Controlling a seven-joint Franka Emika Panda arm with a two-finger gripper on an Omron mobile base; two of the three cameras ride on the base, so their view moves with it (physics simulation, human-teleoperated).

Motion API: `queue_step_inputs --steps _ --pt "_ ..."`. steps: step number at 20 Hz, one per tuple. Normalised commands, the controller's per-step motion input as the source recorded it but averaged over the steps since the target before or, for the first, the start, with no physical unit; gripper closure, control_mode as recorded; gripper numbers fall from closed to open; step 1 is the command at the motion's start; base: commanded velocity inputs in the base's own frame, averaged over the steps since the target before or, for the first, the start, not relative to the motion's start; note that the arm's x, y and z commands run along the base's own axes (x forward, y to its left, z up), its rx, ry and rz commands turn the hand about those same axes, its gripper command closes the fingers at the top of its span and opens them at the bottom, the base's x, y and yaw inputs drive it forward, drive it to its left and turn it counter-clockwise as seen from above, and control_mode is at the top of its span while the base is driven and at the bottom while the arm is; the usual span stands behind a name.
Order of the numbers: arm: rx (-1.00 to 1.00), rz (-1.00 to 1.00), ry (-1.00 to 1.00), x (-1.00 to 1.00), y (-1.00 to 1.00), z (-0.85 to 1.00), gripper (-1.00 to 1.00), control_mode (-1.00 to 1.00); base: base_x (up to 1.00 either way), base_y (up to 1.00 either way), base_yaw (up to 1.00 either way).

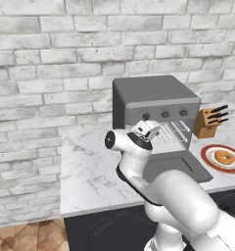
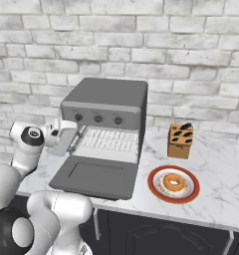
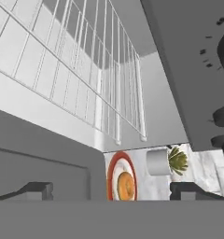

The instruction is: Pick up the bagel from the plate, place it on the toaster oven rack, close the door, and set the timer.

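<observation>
Toaster oven (image 2: pixel 105 107) at the back of the table (image 2: pixel 221 164), against the brick wall (image 2: pixel 191 50). Door (image 2: pixel 94 177) dropped flat in front of it, toaster oven rack (image 2: pixel 109 140) inside the cavity. To its right, plate (image 2: pixel 152 187) with bagel (image 2: pixel 174 183) on it. Behind the plate, knife block (image 2: pixel 180 141). Gripper (image 1: pixel 148 129) at the oven's left front, over the door.
</observation>
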Motion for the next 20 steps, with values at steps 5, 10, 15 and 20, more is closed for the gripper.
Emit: queue_step_inputs --steps 5,10,15,20 --pt "-0.04 0.11 -0.15 0.09 0.00 -0.09 -1.00 -1.00 0.00 0.00 0.00" --pt "-0.03 0.07 -0.08 0.17 0.00 -0.07 -1.00 -1.00 0.00 0.00 0.00" --pt "-0.03 0.03 -0.01 0.17 0.00 -0.01 -1.00 -1.00 0.00 0.00 0.00" --pt "-0.04 0.01 0.00 0.19 0.00 -0.04 -1.00 -1.00 0.00 0.00 0.00"
